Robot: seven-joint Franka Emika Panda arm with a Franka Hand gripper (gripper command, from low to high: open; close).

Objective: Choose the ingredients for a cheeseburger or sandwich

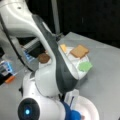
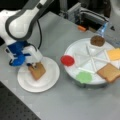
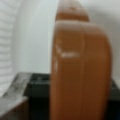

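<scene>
A tan bread slice [image 2: 37,71] rests tilted on the white paper plate [image 2: 50,82], with my gripper [image 2: 32,65] shut on its upper edge. In the wrist view the bread slice [image 3: 80,70] stands on edge between my dark fingers [image 3: 35,97], over the white plate [image 3: 32,37]. The other ingredients lie in the divided white tray [image 2: 82,57]: a round brown patty [image 2: 97,40], a yellow cheese slice [image 2: 114,53] and another bread slice [image 2: 109,72]. In a front view the arm hides my fingertips; patty [image 1: 44,58], cheese [image 1: 64,47] and bread [image 1: 79,51] show behind it.
A red round piece [image 2: 67,60] and a green leafy piece [image 2: 84,77] sit at the tray's near rim. A small orange object [image 2: 81,28] lies at the table's far edge. My arm [image 1: 57,65] leans over the white paper plate.
</scene>
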